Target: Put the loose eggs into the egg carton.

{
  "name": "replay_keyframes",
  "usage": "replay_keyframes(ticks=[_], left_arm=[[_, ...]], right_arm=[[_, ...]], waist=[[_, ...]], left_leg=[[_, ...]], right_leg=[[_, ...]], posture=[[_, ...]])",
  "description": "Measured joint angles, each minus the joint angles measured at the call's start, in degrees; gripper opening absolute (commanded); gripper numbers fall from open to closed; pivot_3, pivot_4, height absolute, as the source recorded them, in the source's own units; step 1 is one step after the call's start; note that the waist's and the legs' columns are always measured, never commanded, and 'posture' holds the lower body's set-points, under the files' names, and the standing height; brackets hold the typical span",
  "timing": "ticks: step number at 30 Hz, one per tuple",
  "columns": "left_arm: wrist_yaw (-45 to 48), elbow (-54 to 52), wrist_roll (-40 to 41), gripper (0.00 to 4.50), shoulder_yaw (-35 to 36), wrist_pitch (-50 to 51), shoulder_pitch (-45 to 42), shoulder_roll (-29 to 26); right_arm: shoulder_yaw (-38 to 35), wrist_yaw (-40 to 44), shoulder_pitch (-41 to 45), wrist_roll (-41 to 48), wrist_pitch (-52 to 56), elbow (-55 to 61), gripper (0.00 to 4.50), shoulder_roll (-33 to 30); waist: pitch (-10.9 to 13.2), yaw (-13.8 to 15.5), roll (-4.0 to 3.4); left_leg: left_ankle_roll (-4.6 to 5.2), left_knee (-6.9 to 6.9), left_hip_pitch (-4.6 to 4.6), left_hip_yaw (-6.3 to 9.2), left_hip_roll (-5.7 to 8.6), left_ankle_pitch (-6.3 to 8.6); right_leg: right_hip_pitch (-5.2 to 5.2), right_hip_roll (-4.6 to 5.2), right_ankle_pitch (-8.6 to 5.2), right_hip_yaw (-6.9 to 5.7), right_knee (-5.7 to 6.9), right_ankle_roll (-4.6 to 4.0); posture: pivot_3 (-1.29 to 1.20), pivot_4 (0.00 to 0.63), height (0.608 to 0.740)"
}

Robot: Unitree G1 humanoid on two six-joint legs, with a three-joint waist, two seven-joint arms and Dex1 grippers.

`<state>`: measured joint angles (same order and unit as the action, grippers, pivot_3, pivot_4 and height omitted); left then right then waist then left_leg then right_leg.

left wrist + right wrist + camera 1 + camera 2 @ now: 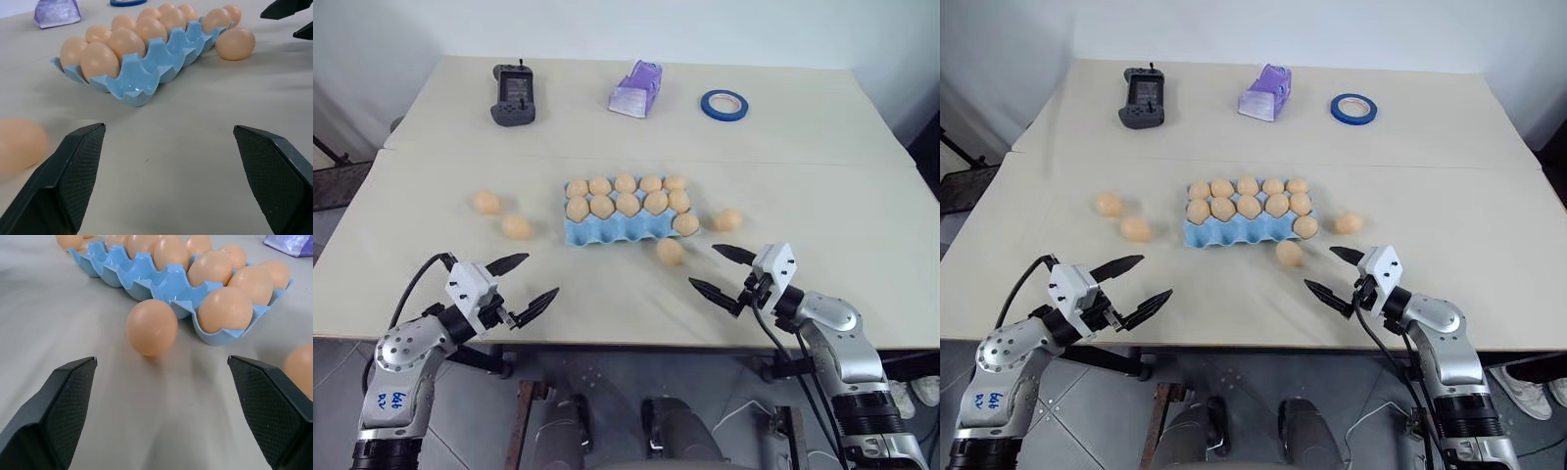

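Your right claw (726,270) is spread wide and empty; the nearest loose egg (671,252) lies on the table (822,294) at its 11 o'clock, just beside the egg carton's (607,233) near edge. The left claw (519,284), also spread, is farther off.

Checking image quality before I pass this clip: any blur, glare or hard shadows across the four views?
Left eye view: even, soft light, faint shadows under the loose eggs, no glare on the table. Left wrist view: the egg carton is fairly sharp, the near egg is blurred. Right wrist view: the egg in front of the carton is sharp, with a soft shadow.
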<state>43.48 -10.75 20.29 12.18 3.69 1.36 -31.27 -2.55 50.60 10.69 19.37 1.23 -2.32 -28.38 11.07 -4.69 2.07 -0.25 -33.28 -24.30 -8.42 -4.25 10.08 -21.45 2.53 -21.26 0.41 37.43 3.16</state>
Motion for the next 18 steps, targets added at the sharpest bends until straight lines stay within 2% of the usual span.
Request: replay_keyframes(ticks=[8, 18], left_arm=[[1.24, 0.63, 1.11, 4.47, -1.4, 0.4, -2.64, 0.85], [10.43, 2.87, 1.68, 4.47, -10.47, -1.92, -9.33, 2.24]], right_arm=[[-0.45, -1.29, -1.44, -0.26, -0.39, 0.56, 4.5, -0.02], [-12.76, -9.31, -7.61, 0.27, -3.42, 1.69, 4.5, -0.84]], waist=[[0.0, 0.14, 0.0], [-0.01, 1.35, -0.01]], left_leg=[[0.0, -0.02, 0.0, -0.01, 0.01, -0.01], [-0.01, -0.12, 0.01, -0.01, 0.02, -0.02]], right_leg=[[0.01, 0.0, 0.01, 0.0, 0.02, 0.03], [0.06, -0.01, 0.03, 0.02, 0.02, 0.05]], posture=[[0.0, 0.15, 0.74], [0.0, 0.15, 0.74]])
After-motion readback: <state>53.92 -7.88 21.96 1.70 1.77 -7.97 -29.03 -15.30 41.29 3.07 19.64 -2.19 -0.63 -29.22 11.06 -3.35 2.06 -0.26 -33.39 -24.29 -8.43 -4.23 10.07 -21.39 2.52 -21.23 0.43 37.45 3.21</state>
